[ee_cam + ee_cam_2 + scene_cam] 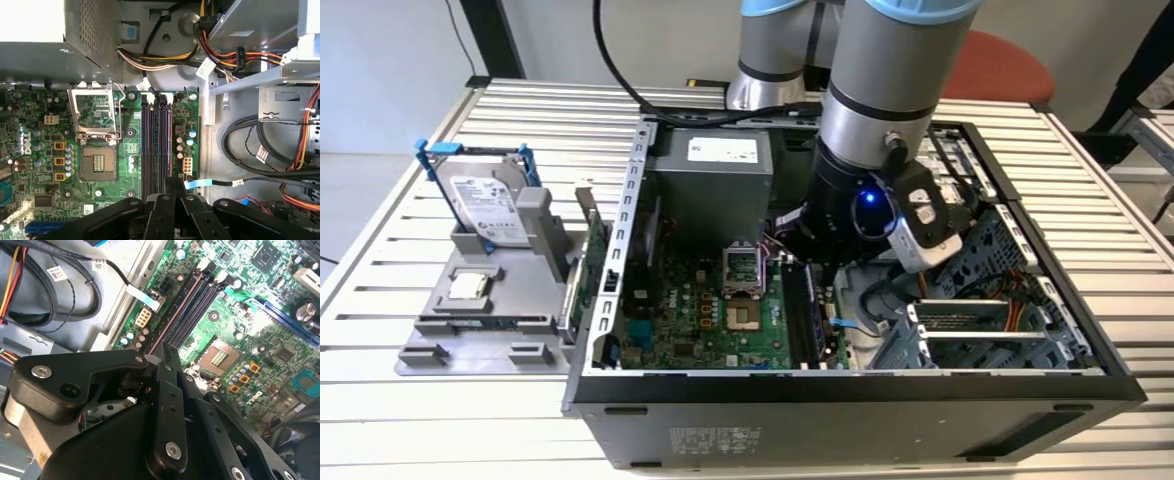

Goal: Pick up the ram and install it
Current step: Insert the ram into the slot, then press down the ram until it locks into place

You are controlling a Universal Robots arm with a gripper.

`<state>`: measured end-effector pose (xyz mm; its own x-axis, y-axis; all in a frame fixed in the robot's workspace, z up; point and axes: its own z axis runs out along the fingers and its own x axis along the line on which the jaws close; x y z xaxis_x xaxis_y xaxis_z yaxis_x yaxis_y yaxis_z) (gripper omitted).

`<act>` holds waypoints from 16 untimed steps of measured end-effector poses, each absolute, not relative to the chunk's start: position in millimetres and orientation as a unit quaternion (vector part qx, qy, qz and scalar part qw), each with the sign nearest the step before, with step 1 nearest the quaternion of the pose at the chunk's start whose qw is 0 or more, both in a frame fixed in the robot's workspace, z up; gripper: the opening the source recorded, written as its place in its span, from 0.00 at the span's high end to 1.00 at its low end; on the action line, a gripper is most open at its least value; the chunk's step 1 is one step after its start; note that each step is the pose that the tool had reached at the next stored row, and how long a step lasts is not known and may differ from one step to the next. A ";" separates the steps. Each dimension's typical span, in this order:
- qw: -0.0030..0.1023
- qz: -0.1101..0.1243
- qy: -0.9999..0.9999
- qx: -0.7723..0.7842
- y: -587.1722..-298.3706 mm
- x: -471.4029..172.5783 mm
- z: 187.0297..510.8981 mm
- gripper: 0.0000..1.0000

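Note:
My gripper [817,262] reaches down into the open computer case [854,385], over the memory slots [146,145] at the motherboard's edge. Its black fingers [167,390] are pressed together on the ram [175,312], a thin dark strip seen edge-on. The ram [163,145] runs lengthwise along one of the slots, away from the fingers. Whether it is seated in the slot I cannot tell. In the exterior view the ram [806,315] shows as a dark strip below the gripper, beside the green motherboard [707,320].
The CPU socket [97,162] lies next to the slots, with the power supply [714,170] behind it. Cable bundles [260,150] and drive bays [981,320] crowd the other side. Outside the case stand a hard drive in a blue frame [487,205] and a green expansion card [594,270].

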<state>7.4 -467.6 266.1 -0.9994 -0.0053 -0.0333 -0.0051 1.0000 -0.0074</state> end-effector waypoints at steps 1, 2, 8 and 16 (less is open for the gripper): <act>0.017 -0.004 1.000 -0.012 -467.7 7.4 266.1 1.00; 0.017 -0.003 1.000 -0.021 -467.6 7.4 266.1 1.00; 0.017 -0.003 0.998 -0.066 -467.6 7.4 266.1 1.00; 0.017 -0.002 0.992 -0.125 -467.7 7.4 266.1 1.00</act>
